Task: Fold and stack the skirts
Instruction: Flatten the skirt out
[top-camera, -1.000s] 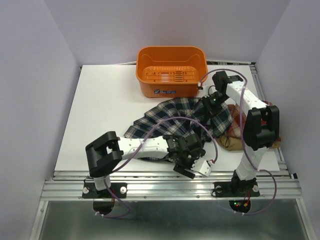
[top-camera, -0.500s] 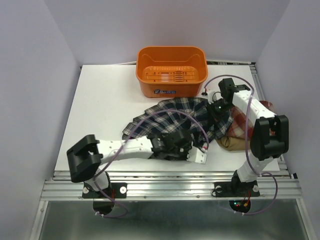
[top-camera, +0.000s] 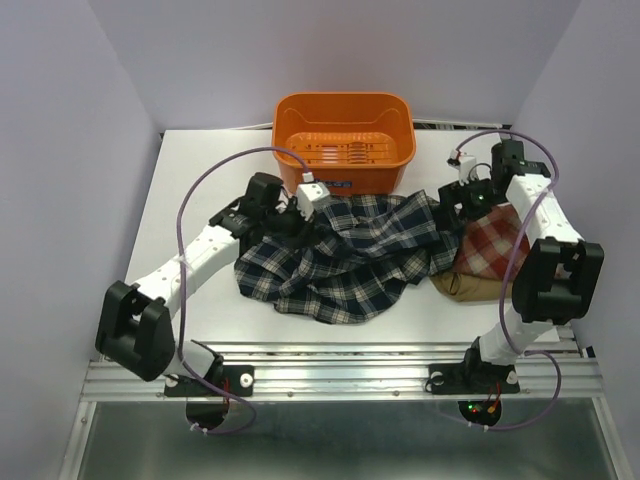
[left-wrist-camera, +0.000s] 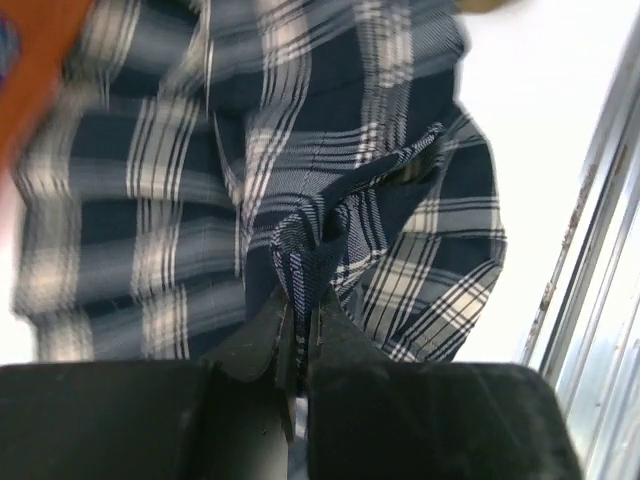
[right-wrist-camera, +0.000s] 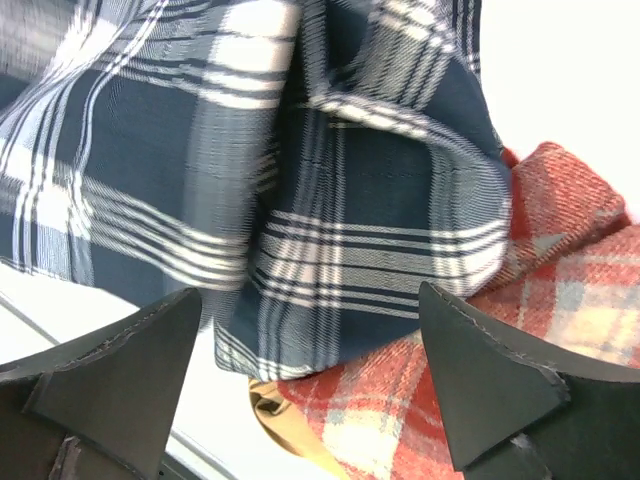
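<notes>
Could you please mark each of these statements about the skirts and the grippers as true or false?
1. The left gripper is shut on the navy plaid skirt. True.
2. The red plaid skirt lies on top of the tan skirt. True.
3. The right gripper is shut on the red plaid skirt. False: its jaws stand wide open above the cloth, holding nothing.
4. The navy plaid skirt lies inside the orange basket. False: it is spread on the table in front of the basket.
</notes>
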